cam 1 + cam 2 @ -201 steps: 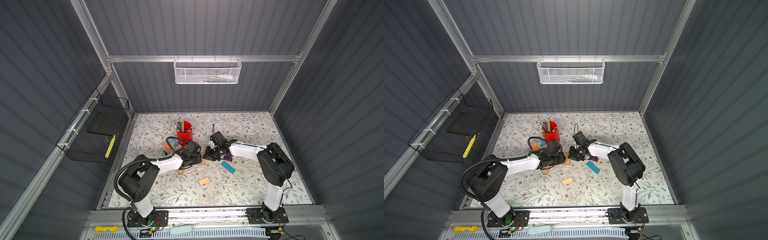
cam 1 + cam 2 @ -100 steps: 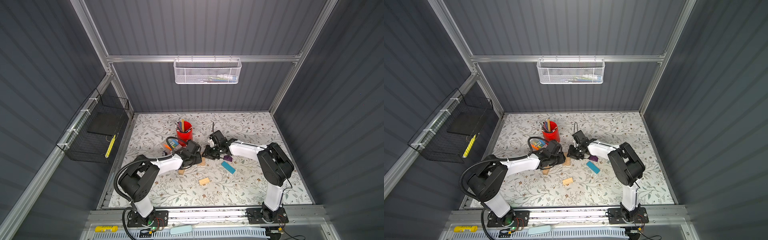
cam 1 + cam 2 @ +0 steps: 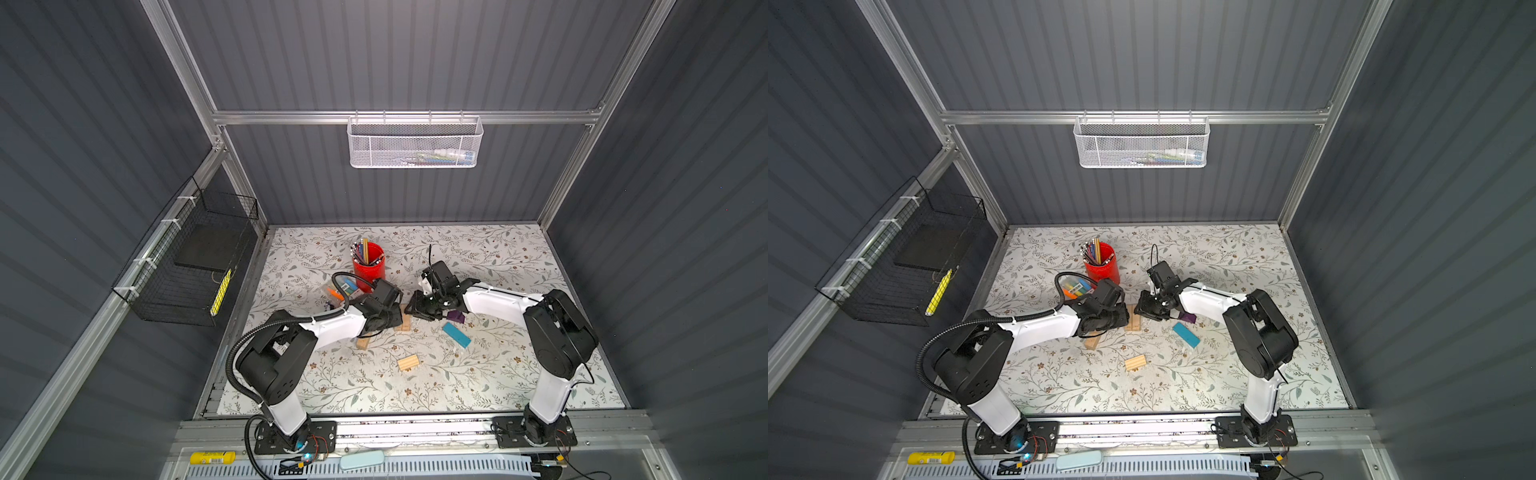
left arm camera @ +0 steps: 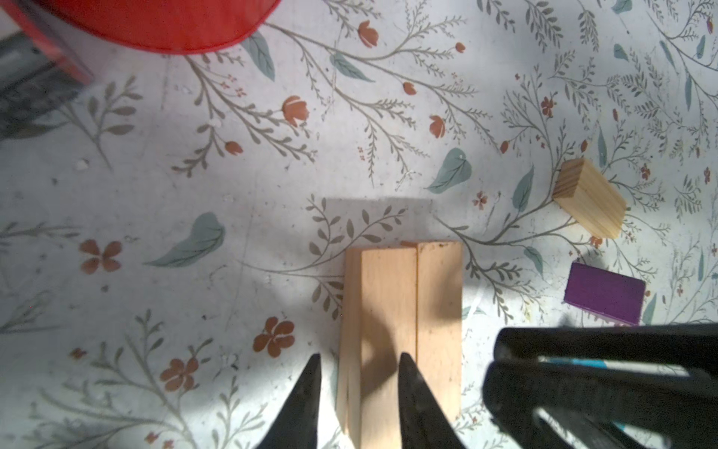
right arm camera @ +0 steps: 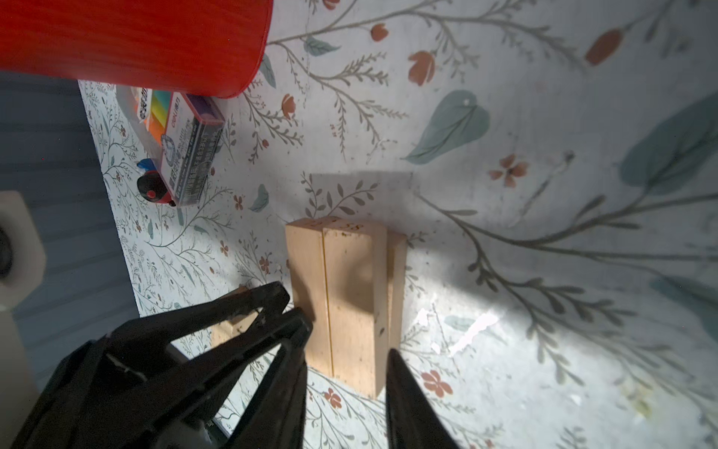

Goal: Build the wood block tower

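Left gripper (image 4: 359,361) astride tower brick (image 4: 388,295), grip cannot be told; right gripper (image 5: 347,352) parted around tower (image 5: 349,272). Tower brick may be dragged askew on withdrawal.

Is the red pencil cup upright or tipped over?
Upright: the red pencil cup stands on its base, pencils sticking up out of its open top.

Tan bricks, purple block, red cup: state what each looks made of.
Tan bricks: likely bare, unvarnished wood; pale matte faces with faint grain and specks.
Purple block: probably painted wood; uniform matte colour, no grain showing.
Red cup: looks like smooth plastic, slight sheen; metal possible.
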